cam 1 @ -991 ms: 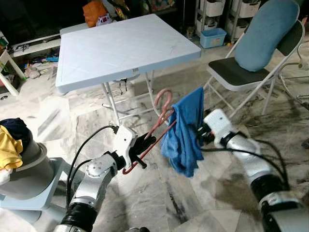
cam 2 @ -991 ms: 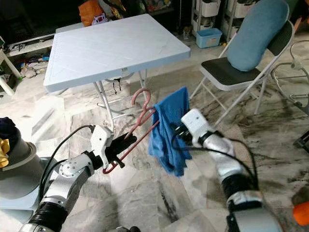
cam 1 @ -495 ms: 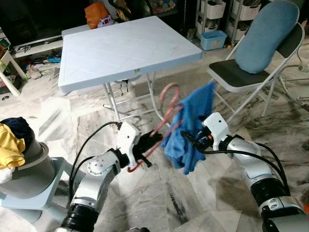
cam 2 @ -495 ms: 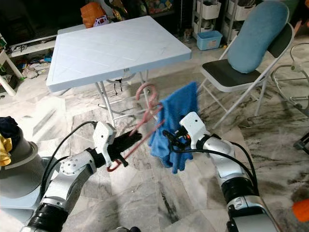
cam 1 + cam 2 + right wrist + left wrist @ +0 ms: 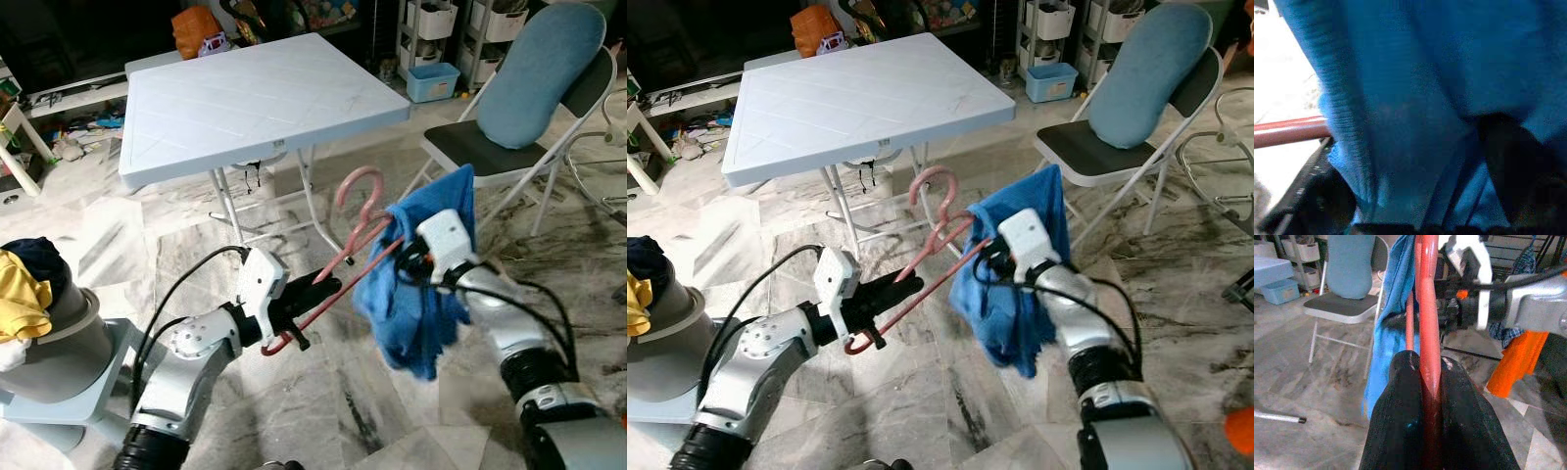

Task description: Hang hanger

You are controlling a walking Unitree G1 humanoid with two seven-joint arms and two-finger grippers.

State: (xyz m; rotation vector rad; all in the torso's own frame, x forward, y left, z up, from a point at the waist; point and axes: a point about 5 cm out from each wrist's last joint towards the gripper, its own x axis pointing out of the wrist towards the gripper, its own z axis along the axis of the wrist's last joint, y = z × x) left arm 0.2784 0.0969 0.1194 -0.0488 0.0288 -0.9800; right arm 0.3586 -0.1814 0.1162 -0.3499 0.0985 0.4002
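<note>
The left pincer (image 5: 286, 315) is clenched on the lower end of the pink hanger (image 5: 345, 257); the left wrist view shows its two black fingers (image 5: 1400, 396) pressed flat against the bar from both sides. The hanger slants up toward 1 o'clock, hook (image 5: 355, 186) uppermost, held in mid-air above the floor (image 5: 323, 411) and just in front of the worktop (image 5: 255, 98).

A blue cloth (image 5: 416, 294) is draped over the hanger's far end and hangs down at about 3 o'clock from the left pincer. The right pincer (image 5: 416, 262) sits right against the cloth; its fingers are buried in blue folds, so I cannot tell whether it is gripping.

My judgement: the cloth is on the hanger but bunched to one side, so this is the dressing step. Next, the right arm should spread the cloth, then the hook needs a rail, and a drying rack is visible at the top right of the left wrist view.
</note>
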